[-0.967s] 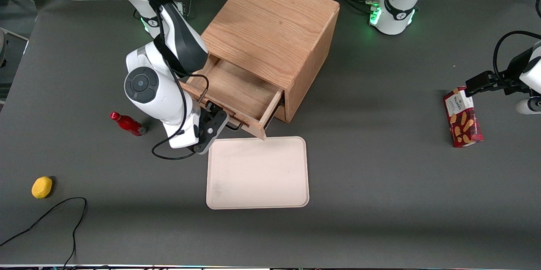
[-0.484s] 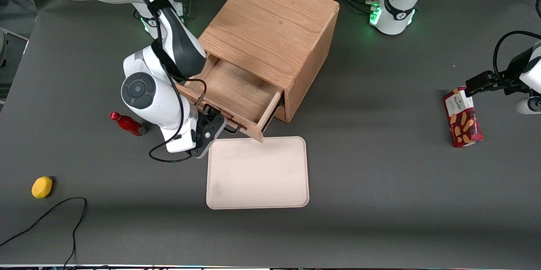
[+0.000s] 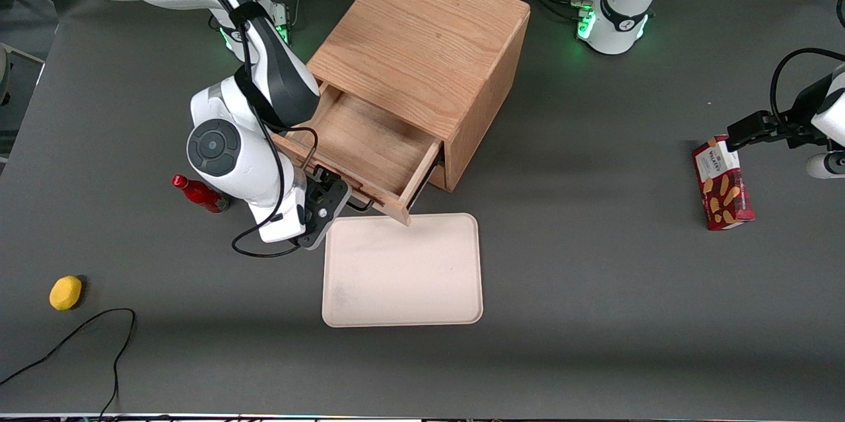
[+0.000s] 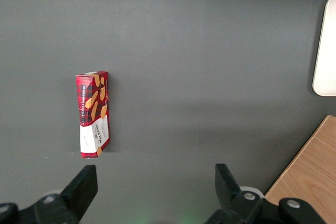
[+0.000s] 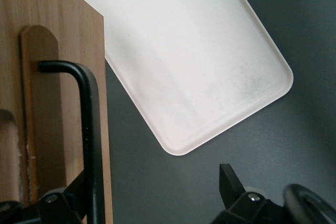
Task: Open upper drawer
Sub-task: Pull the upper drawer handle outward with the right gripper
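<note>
The light-oak upper drawer (image 3: 360, 144) juts well out of the cube-shaped wooden cabinet (image 3: 422, 45) toward seven o'clock; the black tool (image 3: 330, 201), fingers spread, straddles its black wire handle (image 5: 86, 129) above the cream tray (image 3: 403, 270).

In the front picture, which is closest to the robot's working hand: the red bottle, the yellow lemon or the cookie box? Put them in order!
From the hand at the upper drawer handle:
1. Red bottle, beside the working arm.
2. Yellow lemon, nearer the front camera, at the working arm's end.
3. Cookie box, at the parked arm's end.
</note>
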